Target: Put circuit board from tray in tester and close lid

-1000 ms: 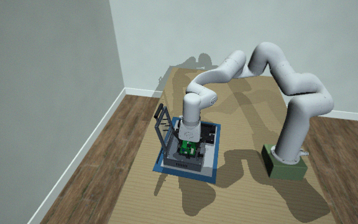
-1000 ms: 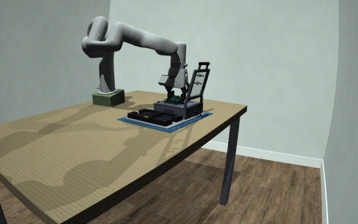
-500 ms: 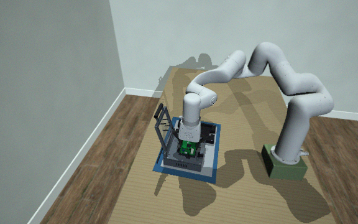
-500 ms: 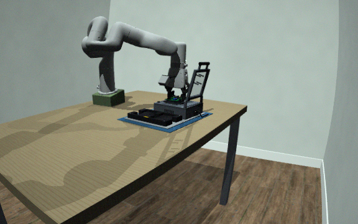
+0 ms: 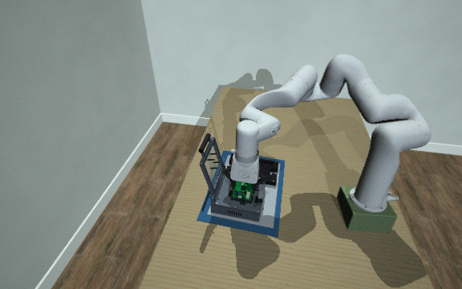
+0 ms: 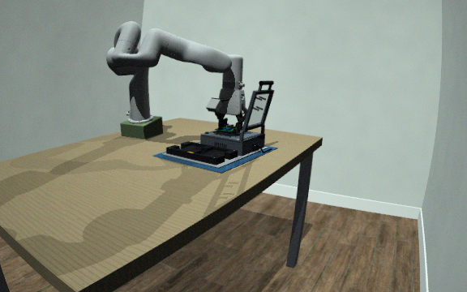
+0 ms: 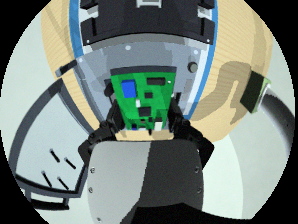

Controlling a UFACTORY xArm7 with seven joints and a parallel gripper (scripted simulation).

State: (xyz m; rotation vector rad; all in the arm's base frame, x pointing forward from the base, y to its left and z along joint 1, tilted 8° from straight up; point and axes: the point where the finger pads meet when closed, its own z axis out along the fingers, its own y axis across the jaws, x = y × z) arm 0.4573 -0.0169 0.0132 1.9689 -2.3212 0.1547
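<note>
Before me, a wooden table (image 5: 311, 257) (image 6: 108, 195) stands on plank flooring (image 5: 135, 185) (image 6: 351, 239), pale walls (image 5: 295, 32) (image 6: 319, 81) behind it.
</note>
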